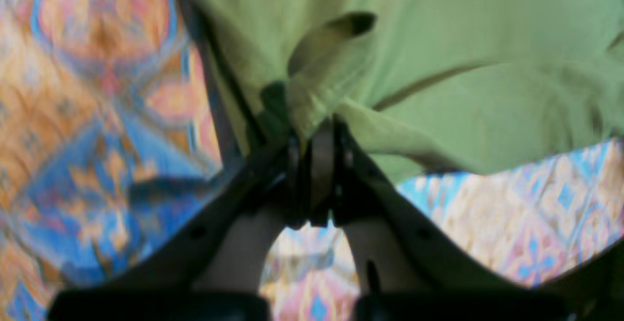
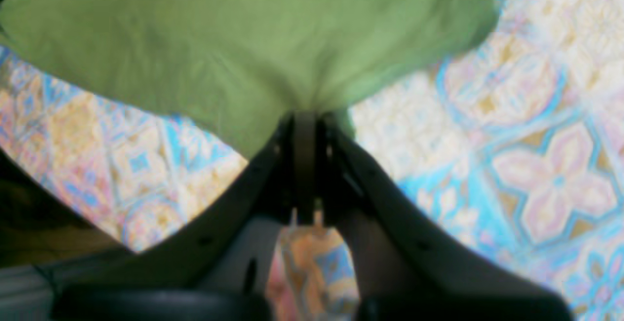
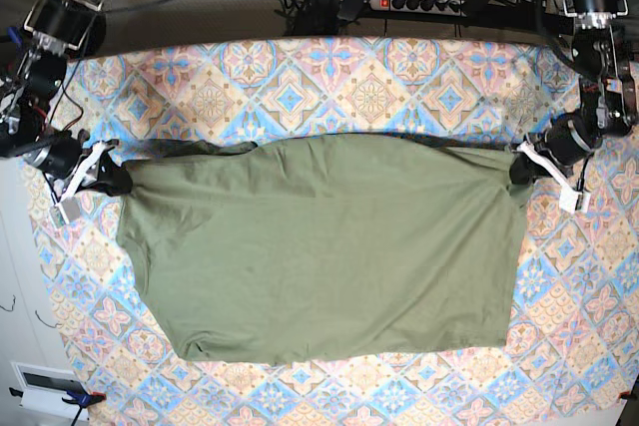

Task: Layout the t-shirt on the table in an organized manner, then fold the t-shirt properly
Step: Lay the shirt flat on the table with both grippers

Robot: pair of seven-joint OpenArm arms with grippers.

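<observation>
I see the shirt [image 3: 319,246] spread across the middle of the worktop [image 3: 359,87], a plain olive-green piece of soft cloth, mostly flat with light wrinkles and a straight upper edge pulled taut between my two arms. The left gripper [image 3: 521,165] is clamped tight on the shirt's corner at the base view's right; its wrist view shows the fabric [image 1: 438,67] bunching into folds at the pinched tips [image 1: 319,130]. The right gripper [image 3: 112,179] is likewise closed on the opposite corner, the cloth [image 2: 243,43] fanning out smoothly from its tips [image 2: 304,116]. The worktop cover is a tile pattern of blue, pink and cream diamonds with floral medallions. I can read no label or writing on the shirt.
</observation>
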